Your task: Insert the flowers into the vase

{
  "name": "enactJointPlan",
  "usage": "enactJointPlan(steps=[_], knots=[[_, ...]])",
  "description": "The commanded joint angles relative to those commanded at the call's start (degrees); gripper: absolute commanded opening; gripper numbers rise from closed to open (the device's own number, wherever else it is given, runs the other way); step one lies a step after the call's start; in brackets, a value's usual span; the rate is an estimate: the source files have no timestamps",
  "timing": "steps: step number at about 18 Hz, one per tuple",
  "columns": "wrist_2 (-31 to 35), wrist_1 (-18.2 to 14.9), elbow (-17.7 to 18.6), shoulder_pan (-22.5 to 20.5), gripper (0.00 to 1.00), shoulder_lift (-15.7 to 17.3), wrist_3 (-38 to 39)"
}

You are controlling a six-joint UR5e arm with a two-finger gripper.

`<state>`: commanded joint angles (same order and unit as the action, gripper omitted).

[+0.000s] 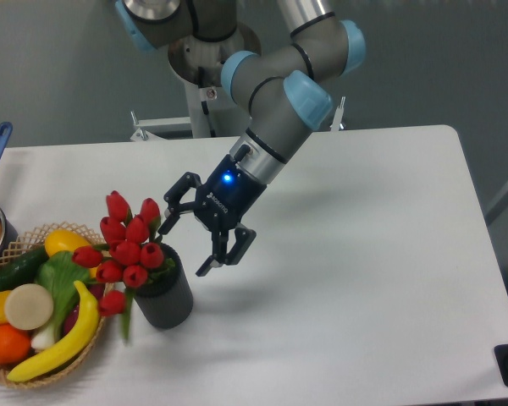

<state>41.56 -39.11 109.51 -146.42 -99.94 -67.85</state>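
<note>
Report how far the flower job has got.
Done, by the look of it: the flowers stand in the vase, leaning left toward the basket. In hand: nothing; the gripper is open, just right of the buds, not touching them. Left: only pulling the arm clear, and perhaps checking the bunch stays put.

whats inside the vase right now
The flowers stand in the vase, red buds bunched above its rim and leaning toward the wicker basket. The stems' lower ends and the vase's inside are hidden. The gripper is open beside it, holding nothing.
</note>
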Motion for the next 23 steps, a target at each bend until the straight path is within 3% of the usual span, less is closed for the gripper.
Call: enactJointPlan(steps=[5, 11, 14, 19, 21, 23], knots=[[14.3, 0.0, -2.0, -4.9, 1.00, 2.8, -0.3], [26.0, -1.2, -6.1, -11.2, 1.00, 7.3, -0.5], [31.3, -7.9, -8.4, -11.2, 1.00, 8.5, -4.5], [40.3, -21.5, -10.1, -13.8, 1.00, 12.1, -24.1], [40.7, -24.4, -10.6, -14.9, 1.00, 13.1, -28.9], [40.6, -25.0, -10.5, -16.2, 1.00, 13.8, -29.4]])
